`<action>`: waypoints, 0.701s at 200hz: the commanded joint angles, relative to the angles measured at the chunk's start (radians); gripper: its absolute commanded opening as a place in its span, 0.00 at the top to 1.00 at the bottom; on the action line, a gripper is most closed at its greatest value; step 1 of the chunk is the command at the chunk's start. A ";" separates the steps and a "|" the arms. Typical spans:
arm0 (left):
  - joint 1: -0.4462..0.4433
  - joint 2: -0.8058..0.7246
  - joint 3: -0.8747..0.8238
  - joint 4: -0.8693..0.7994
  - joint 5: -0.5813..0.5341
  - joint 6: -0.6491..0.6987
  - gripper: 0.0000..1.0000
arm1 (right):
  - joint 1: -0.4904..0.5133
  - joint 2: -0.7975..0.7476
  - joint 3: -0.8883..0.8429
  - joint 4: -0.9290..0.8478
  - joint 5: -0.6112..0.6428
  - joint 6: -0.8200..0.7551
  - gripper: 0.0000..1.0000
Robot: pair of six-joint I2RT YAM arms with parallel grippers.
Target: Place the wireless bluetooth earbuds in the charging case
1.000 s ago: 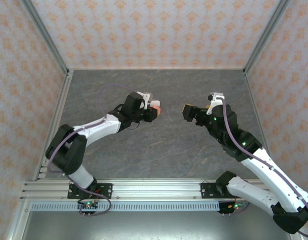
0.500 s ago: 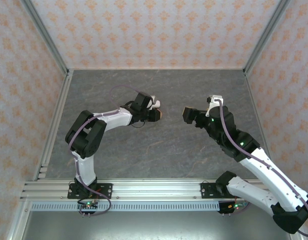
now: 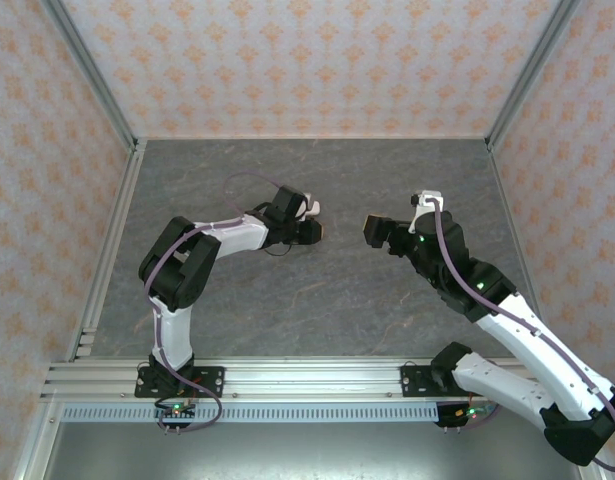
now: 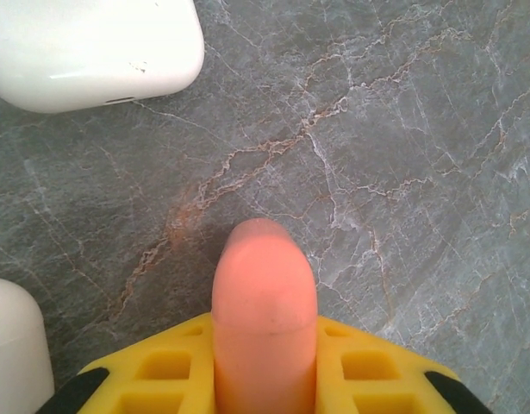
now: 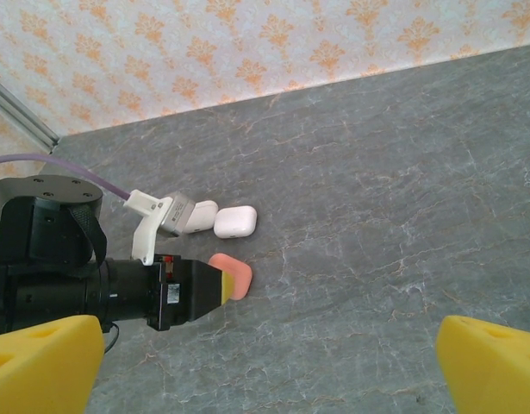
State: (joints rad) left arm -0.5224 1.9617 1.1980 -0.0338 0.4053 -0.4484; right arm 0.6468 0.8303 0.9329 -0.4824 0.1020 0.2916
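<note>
the left fingers [image 4: 368, 371] hold a coral-pink charging case [image 4: 263, 302] between them, its rounded end over the grey counter [image 4: 402, 155] near the middle. two white charging cases [image 4: 92, 47] [image 4: 15, 345] lie just beside it, toward the far edge. the right fingers [image 5: 40, 354] stand wide apart, holding nothing, facing the left ones.

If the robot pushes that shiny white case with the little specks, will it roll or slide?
Probably slide, not roll: the white case looks glossy and lies flat on the smooth table. Its shell looks hard, so likely stiff, and its rounded, shiny sides may be slippery to pinch.
</note>
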 commanded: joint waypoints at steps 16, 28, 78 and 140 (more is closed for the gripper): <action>0.010 -0.005 0.014 -0.020 -0.050 -0.001 0.64 | -0.002 -0.002 -0.006 -0.025 0.026 -0.005 0.01; 0.009 -0.014 0.014 -0.026 -0.054 0.002 0.61 | -0.003 -0.002 -0.007 -0.027 0.029 -0.010 0.01; 0.010 -0.101 -0.005 -0.044 -0.068 0.010 0.58 | -0.002 -0.002 -0.005 -0.030 0.046 -0.037 0.01; 0.012 -0.299 -0.057 -0.084 -0.127 0.035 0.53 | -0.027 -0.004 -0.009 -0.025 0.068 -0.095 0.01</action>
State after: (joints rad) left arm -0.5224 1.7626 1.1702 -0.0715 0.3420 -0.4442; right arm 0.6403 0.8303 0.9329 -0.4953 0.1356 0.2363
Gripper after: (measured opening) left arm 0.457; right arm 0.992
